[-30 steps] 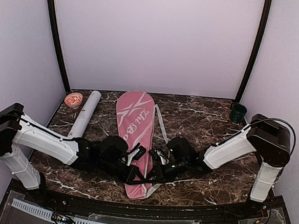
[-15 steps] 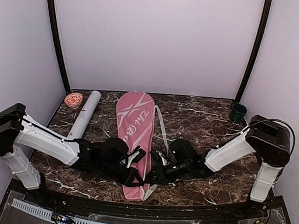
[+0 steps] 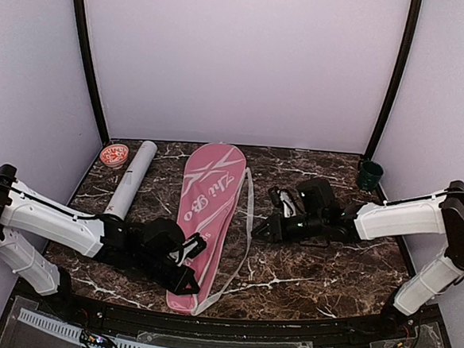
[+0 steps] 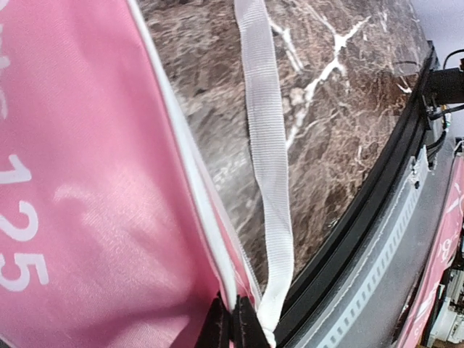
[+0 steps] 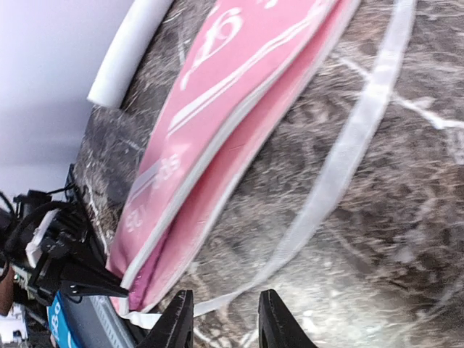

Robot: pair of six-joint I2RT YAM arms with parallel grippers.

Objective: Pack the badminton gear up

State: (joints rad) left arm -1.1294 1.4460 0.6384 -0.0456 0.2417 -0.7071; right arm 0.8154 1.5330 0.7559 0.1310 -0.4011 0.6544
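1. Firstly, low in the overhead view, the left end effector (image 3: 187,276) sits on the narrow near end of the pink bag (image 3: 210,196). Its wrist view shows the fingers (image 4: 216,330) pressed together on the bag's white-piped edge, at the bottom of that frame.
2. From there the bag's long axis runs up the frame, leaning slightly right, flat on the tabletop (image 3: 320,276). Closing the bag would, I judge, mean travelling along that edge, so the left arm is the nearer one.
3. Right of the bag, just past the white strap (image 3: 249,223), the right end effector (image 3: 261,230) hangs apart from the bag. Its own camera shows spread fingers (image 5: 177,322) holding nothing.
4. Farthest, in the upper left, lies the white tube (image 3: 132,179).
5. The right wrist view shows the bag's side, which looks parted near the narrow end. Rackets and shuttlecocks appear nowhere.
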